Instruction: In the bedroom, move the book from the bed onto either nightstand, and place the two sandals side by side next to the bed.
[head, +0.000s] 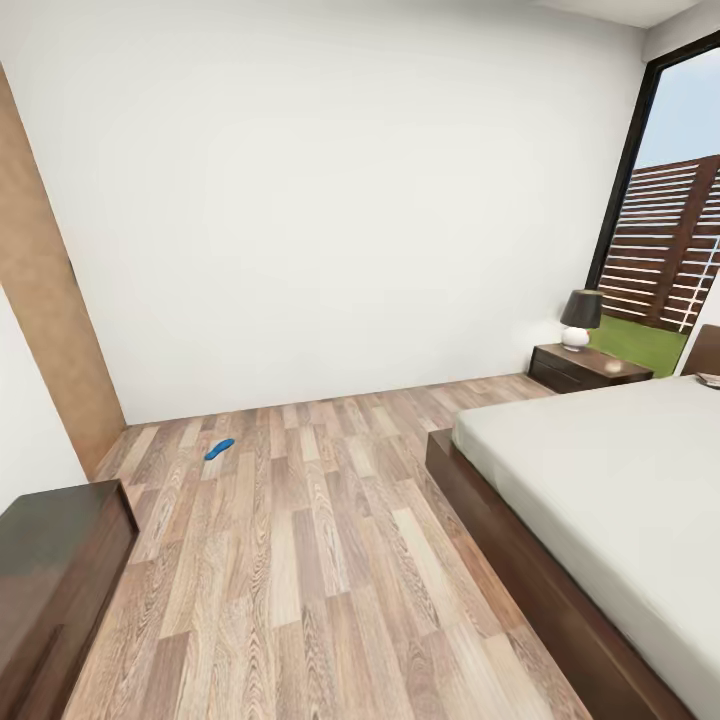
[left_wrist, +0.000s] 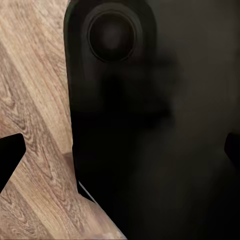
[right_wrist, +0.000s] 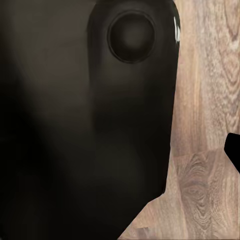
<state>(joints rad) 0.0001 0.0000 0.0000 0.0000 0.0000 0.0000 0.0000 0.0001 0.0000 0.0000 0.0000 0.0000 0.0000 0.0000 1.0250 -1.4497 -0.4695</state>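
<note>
Grippers: jaw state cannot be told in either wrist view; both look down past dark robot body to plank floor.

Sandal: one visible, blue, on floor near far wall, well apart from bed.

Nightstand: one, carrying one lamp.

Approach advice: drive toward sandal, halt short, then lower an arm.

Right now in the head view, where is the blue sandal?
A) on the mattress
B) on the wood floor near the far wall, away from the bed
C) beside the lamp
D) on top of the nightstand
B: the blue sandal lies on the wood floor near the far wall, well apart from the bed.
</note>
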